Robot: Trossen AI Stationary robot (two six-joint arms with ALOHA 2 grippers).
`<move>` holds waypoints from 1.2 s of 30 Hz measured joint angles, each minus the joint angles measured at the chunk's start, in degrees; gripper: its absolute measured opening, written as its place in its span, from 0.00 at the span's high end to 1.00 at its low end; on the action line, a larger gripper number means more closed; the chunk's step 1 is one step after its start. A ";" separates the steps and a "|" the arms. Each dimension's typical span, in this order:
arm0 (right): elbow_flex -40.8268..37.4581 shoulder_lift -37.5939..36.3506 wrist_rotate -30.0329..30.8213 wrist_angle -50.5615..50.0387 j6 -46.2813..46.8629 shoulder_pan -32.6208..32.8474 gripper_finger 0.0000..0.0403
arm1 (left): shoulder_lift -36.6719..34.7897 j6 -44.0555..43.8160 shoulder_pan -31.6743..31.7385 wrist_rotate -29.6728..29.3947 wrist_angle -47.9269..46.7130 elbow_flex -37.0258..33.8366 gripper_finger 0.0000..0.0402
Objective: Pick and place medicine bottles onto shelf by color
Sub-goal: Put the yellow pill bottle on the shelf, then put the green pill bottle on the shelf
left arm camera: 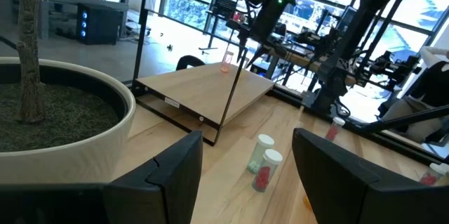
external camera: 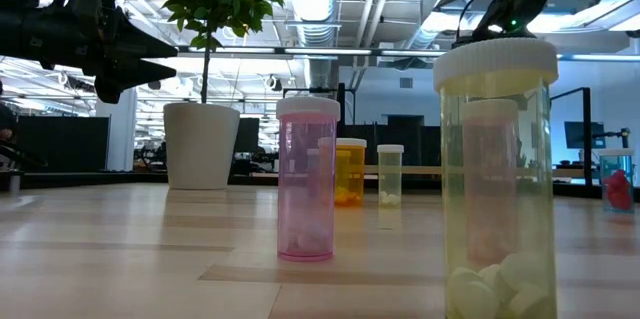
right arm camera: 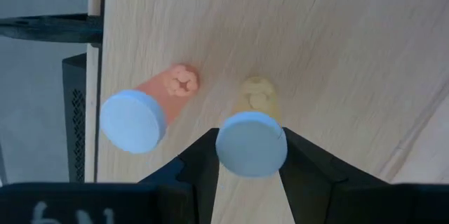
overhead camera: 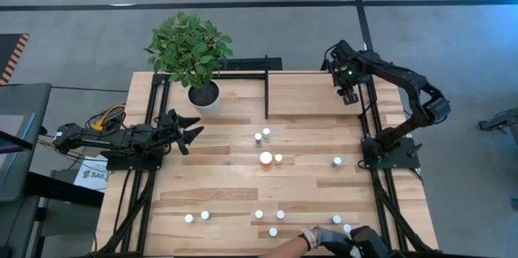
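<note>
At the shelf's [overhead camera: 312, 96] far right corner the right arm reaches in, its gripper [right arm camera: 250, 155] pointing down and pinching a yellowish bottle [right arm camera: 251, 140] by its cap, just beside a pink bottle [right arm camera: 144, 112] standing on the board. The left gripper [overhead camera: 188, 129] waits spread at the table's left, near the plant pot [overhead camera: 203, 94]. Other bottles [overhead camera: 265, 158] dot the table; a gloved hand [overhead camera: 332, 238] rests at the near edge.

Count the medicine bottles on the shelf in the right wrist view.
2. A pinkish-orange bottle stands free on the shelf near its black-framed edge; a yellowish bottle stands beside it, gripped by the right pincer. Others may lie outside this view.
</note>
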 joint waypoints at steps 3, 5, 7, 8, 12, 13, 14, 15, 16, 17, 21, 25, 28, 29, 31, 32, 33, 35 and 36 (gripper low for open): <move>0.00 -0.65 -0.87 0.04 -0.94 0.00 0.59 | 0.01 0.00 0.00 0.00 0.01 0.00 0.48; 0.00 -0.98 -1.07 0.07 -2.66 0.02 0.59 | 0.02 0.00 0.00 0.00 0.01 0.00 0.48; 0.00 -1.48 -2.12 0.02 -4.35 0.02 0.59 | 0.00 0.00 0.00 0.00 0.01 0.00 0.48; 0.00 -1.84 -2.89 0.02 -5.17 0.02 0.59 | 0.00 0.00 0.00 0.00 -0.01 0.02 0.48; 0.00 -4.11 -5.02 -0.02 -9.06 0.02 0.57 | 0.01 0.00 -0.02 0.00 0.00 0.01 0.48; 0.00 -4.82 -5.38 -0.15 -9.98 0.02 0.57 | 0.00 0.00 0.00 0.01 0.00 0.02 0.48; 0.02 -5.51 -5.44 -0.44 -10.44 0.02 0.57 | 0.02 0.00 0.00 0.01 0.00 0.00 0.48; 0.02 -6.27 -5.45 -0.97 -10.74 0.02 0.57 | 0.00 0.00 -0.02 0.00 0.01 0.00 0.48; 0.02 -7.06 -5.45 -1.56 -11.38 0.02 0.57 | 0.02 0.00 -0.02 0.00 0.01 0.02 0.48; 0.02 -7.92 -5.48 -2.13 -12.16 0.02 0.57 | 0.02 0.00 0.00 0.00 0.01 0.02 0.48; 0.02 -12.64 -6.63 -5.12 -16.95 0.04 0.57 | 0.01 0.00 -0.01 0.00 0.01 0.01 0.48; 0.02 -18.33 -6.90 -7.61 -23.45 1.21 0.57 | 0.01 0.00 -0.01 0.00 0.01 0.02 0.48; 0.02 -22.64 -6.81 -8.46 -30.97 3.61 0.58 | 0.02 0.00 0.00 0.01 0.01 0.01 0.48; 0.02 -24.14 -6.45 -8.44 -33.67 4.90 0.58 | 0.00 0.00 0.00 0.00 -0.01 0.00 0.48; 0.02 -27.21 -3.68 -8.15 -38.03 8.56 0.58 | 0.01 0.00 -0.01 0.01 0.00 0.00 0.48; 0.02 -28.72 -1.52 -7.77 -39.51 10.88 0.58 | 0.00 0.00 -0.02 0.01 0.01 0.02 0.48; 0.02 -30.23 1.09 -7.35 -40.35 13.44 0.58 | 0.01 0.00 -0.01 0.02 0.00 0.01 0.48; 0.02 -33.16 6.53 -6.20 -40.58 18.73 0.58 | 0.00 0.00 0.00 0.02 0.01 0.00 0.48; 0.02 -34.45 9.22 -5.79 -40.66 21.35 0.58 | 0.00 0.00 0.00 0.00 0.00 0.02 0.48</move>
